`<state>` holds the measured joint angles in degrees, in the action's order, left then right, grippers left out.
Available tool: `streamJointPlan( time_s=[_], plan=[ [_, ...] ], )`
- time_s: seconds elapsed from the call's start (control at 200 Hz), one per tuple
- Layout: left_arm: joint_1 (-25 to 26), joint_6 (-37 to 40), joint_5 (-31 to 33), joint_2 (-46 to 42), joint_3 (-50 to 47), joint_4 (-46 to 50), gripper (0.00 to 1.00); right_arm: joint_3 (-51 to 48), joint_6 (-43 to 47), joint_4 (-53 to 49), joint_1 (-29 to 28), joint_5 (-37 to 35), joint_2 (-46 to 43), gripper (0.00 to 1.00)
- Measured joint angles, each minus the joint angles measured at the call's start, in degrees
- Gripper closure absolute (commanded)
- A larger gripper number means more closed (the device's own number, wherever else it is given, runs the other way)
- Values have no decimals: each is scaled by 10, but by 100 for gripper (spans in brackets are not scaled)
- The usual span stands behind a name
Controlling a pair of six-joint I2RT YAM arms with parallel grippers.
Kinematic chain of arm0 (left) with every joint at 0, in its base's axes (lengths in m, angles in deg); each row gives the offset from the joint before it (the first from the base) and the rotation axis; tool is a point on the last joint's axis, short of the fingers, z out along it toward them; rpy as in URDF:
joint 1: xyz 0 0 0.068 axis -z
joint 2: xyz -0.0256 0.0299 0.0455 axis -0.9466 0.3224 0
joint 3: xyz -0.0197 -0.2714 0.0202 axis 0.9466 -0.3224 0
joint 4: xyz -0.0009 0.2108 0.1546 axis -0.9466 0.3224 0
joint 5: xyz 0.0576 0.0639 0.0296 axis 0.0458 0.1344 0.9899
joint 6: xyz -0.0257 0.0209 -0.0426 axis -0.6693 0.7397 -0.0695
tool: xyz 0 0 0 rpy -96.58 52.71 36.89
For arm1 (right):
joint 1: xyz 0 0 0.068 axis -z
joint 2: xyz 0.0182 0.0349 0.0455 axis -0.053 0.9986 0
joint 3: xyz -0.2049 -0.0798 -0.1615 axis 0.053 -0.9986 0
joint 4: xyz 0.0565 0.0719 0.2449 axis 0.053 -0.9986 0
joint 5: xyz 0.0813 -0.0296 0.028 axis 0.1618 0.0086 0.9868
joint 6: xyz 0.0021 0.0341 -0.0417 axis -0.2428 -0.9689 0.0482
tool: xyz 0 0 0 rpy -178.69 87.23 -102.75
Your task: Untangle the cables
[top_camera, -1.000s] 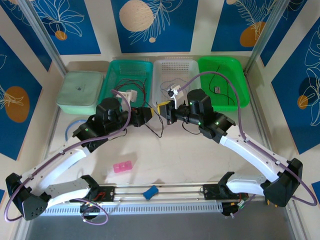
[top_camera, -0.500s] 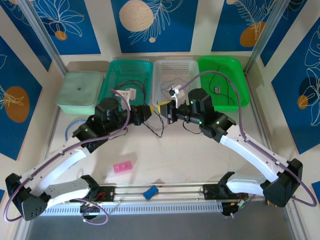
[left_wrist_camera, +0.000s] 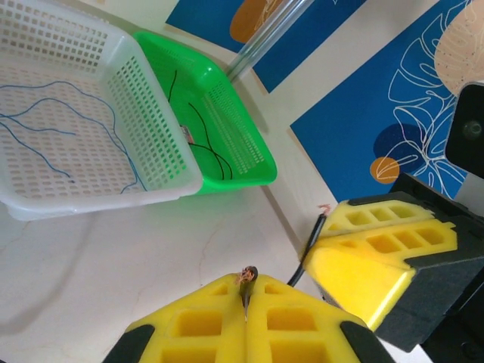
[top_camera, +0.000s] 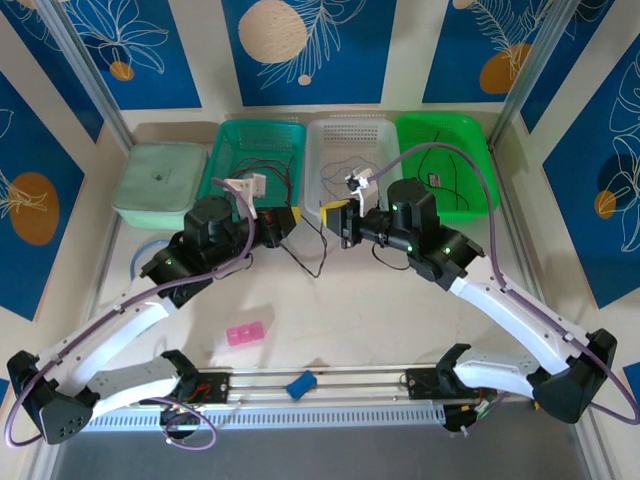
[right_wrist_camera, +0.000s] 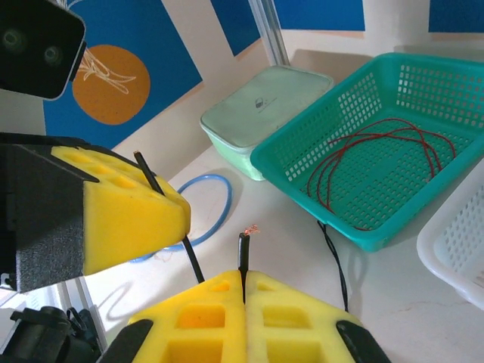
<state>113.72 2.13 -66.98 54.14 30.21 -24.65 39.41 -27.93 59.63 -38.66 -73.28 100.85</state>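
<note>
1. Two tools meet over the middle of the counter, just in front of a row of baskets. The left tool and the right tool face each other, tips near but apart.
2. Left tool, wrist view: its yellow pads are pressed together, clenched on the end of a black cable whose tip stands just above the seam.
3. Right tool, wrist view: its pads are likewise clenched on a black cable end, with bare copper strands at the tip.
4. From the overhead view, a black strand hangs below the two tools in a loop down to the counter. Whether both tools grip one and the same cable cannot be told.
5. Teal basket: holds the red cables, curled in loose loops.
6. White basket: holds the grey-blue cables, spread over its floor.
7. Green basket: holds a further black cable.
8. Surroundings: a pale green lidded box beside the teal basket, a light blue tube loop on the counter near the box, a pink block and a blue block toward the near edge.
</note>
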Motion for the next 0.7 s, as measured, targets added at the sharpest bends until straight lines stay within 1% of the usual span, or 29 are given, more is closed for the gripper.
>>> streamJointPlan(
  time_s=[0.22,0.33,0.475,0.7],
  plan=[
    [0,19,38,-33,16,48,100,2,-9,-6,2,-49,-64,100],
    [0,36,60,-50,35,80,100,9,-7,-10,12,-79,-99,100],
    [-1,64,96,-71,71,137,100,34,5,-26,45,-113,-141,100],
    [-9,97,157,-97,97,202,100,79,31,-55,115,-133,-180,100]
  ],
)
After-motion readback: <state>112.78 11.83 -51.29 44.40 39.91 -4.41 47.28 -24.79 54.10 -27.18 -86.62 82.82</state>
